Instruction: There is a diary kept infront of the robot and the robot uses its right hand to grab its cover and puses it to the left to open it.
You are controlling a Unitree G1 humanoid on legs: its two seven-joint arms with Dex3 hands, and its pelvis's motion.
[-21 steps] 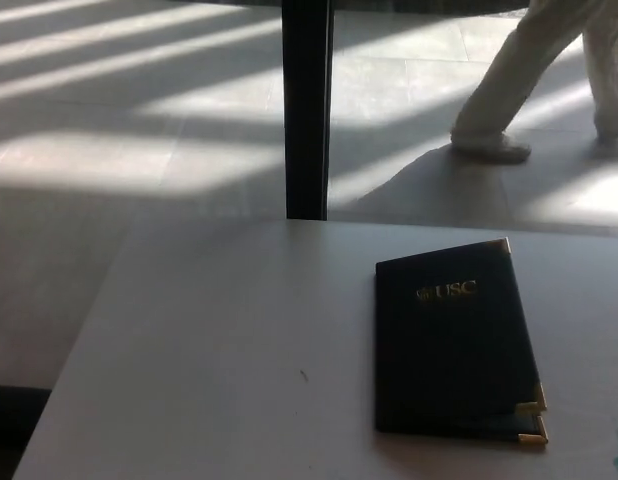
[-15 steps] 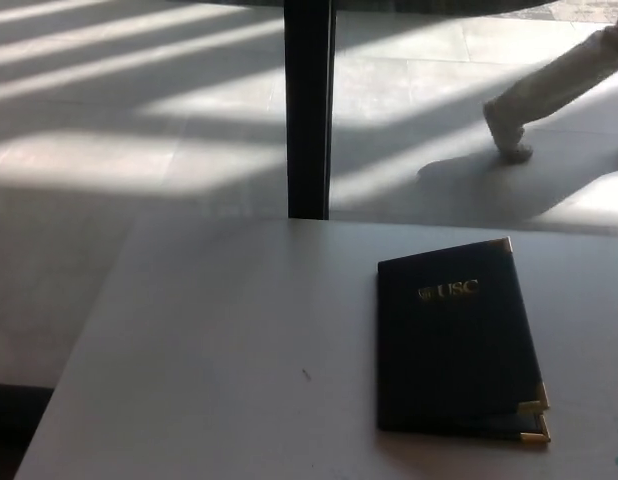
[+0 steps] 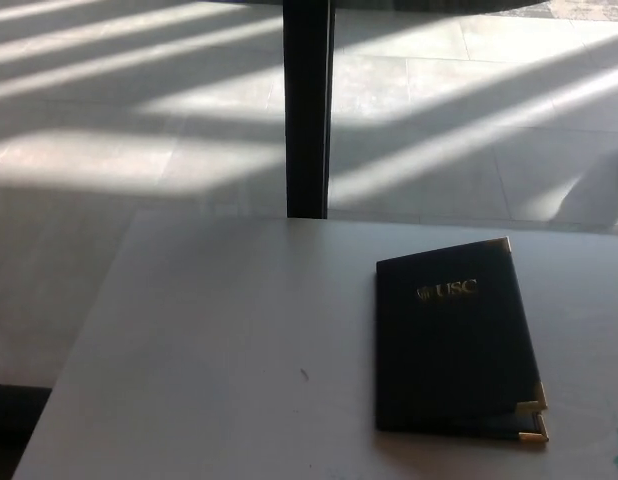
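Head view shows the closed diary lying flat on the right of the table, neither hand visible — so finger state cannot be told — and the right hand should hook the cover's brass-cornered right edge, then swing it left.

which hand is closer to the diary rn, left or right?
Neither can be called: no hand or arm shows in the head view. The diary lies closed on the white table, toward the robot's right side, untouched.
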